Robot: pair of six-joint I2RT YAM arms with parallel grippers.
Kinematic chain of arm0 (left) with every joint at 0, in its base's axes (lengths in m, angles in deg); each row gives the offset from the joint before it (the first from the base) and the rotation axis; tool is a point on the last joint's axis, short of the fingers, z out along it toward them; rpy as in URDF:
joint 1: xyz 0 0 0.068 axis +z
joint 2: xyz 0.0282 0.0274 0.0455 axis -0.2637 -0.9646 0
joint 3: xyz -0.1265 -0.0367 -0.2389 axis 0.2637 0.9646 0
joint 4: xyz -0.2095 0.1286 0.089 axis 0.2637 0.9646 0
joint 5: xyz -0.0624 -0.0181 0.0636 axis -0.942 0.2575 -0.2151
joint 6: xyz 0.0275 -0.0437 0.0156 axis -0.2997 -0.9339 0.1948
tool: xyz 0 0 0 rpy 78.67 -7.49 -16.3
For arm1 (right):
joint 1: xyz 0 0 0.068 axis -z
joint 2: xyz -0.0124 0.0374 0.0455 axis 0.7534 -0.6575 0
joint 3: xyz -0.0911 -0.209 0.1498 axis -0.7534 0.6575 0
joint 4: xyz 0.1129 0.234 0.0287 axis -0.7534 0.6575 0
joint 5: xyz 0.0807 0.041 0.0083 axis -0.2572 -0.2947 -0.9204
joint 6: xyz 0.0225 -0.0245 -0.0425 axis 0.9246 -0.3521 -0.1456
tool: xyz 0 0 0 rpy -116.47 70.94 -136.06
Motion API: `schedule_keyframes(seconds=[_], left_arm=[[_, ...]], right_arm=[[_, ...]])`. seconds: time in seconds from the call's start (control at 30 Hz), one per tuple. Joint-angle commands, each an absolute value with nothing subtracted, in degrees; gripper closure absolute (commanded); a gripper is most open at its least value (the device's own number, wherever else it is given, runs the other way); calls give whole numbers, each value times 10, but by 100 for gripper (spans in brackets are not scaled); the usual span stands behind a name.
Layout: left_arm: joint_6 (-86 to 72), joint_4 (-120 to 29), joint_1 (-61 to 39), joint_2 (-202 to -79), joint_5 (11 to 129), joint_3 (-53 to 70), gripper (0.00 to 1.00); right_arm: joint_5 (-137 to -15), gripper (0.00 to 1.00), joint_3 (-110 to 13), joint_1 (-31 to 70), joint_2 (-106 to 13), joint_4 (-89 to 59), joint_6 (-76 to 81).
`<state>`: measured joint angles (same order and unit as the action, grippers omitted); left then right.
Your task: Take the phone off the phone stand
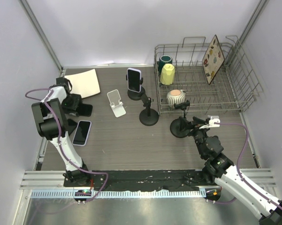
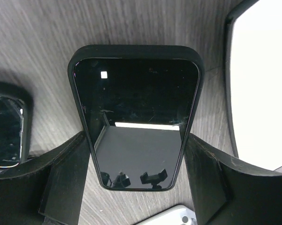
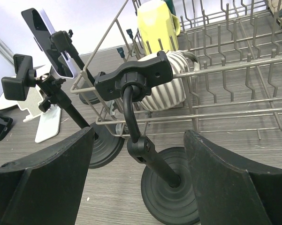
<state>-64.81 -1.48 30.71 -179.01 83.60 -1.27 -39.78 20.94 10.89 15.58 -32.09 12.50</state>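
- My left arm is folded up at 9 o'clock of the table. The wrist is pitched down so the left gripper (image 2: 137, 140) looks straight onto the black phone (image 2: 137, 108), which is held tilted just above the wood, screen up.
- My left fingers (image 2: 68, 164) stand wide, one along each long edge near its end. The tips are against the case and hold it.
- As I judge it, this phone is off any stand but still held, so what is left is setting it down and letting go. That calls for spreading a touch and rising straight up without dragging it.
- At 12 o'clock a second phone (image 1: 134, 79) sits clamped on its stand (image 1: 137, 95). If that is the one meant, nothing has begun there.
- My right arm reaches low from 5 o'clock. The right gripper (image 3: 139, 133) is wide and empty, with a bare stand (image 3: 171, 187) just ahead, framed between the fingers but not gripped.
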Motion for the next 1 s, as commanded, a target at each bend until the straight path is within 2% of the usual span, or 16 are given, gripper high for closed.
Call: schedule_keyframes(seconds=[0.0, 0.1, 0.2, 0.27, 0.3, 0.37, 0.4, 0.47, 0.6, 0.8, 0.97], left_arm=[[-627, -3, 309, -1756, 849, 8, 83], [-623, -3, 309, -1747, 848, 22, 82], [-621, -3, 309, -1739, 846, 31, 74], [-620, -3, 309, -1735, 849, 33, 62], [-621, -3, 310, -1735, 849, 34, 53], [-619, -8, 309, -1735, 849, 34, 45], [-618, -8, 310, -1738, 849, 34, 36], [-619, -8, 309, -1739, 847, 34, 31], [-619, -10, 309, -1733, 847, 36, 14], [-621, -18, 309, -1714, 846, 45, 0], [-626, -34, 304, -1671, 838, 61, 0]], right_arm=[[-399, 18, 194, 111, 152, -350, 123], [-400, 18, 193, 111, 153, -350, 123], [-401, 18, 194, 111, 153, -350, 123], [-400, 18, 193, 111, 153, -350, 123], [-402, 18, 192, 111, 153, -350, 124], [-402, 18, 193, 111, 153, -350, 124], [-403, 18, 193, 111, 153, -350, 124], [-402, 18, 193, 112, 153, -350, 124], [-403, 18, 193, 111, 153, -350, 123], [-403, 18, 193, 111, 151, -350, 124], [-401, 18, 194, 111, 155, -349, 123]])
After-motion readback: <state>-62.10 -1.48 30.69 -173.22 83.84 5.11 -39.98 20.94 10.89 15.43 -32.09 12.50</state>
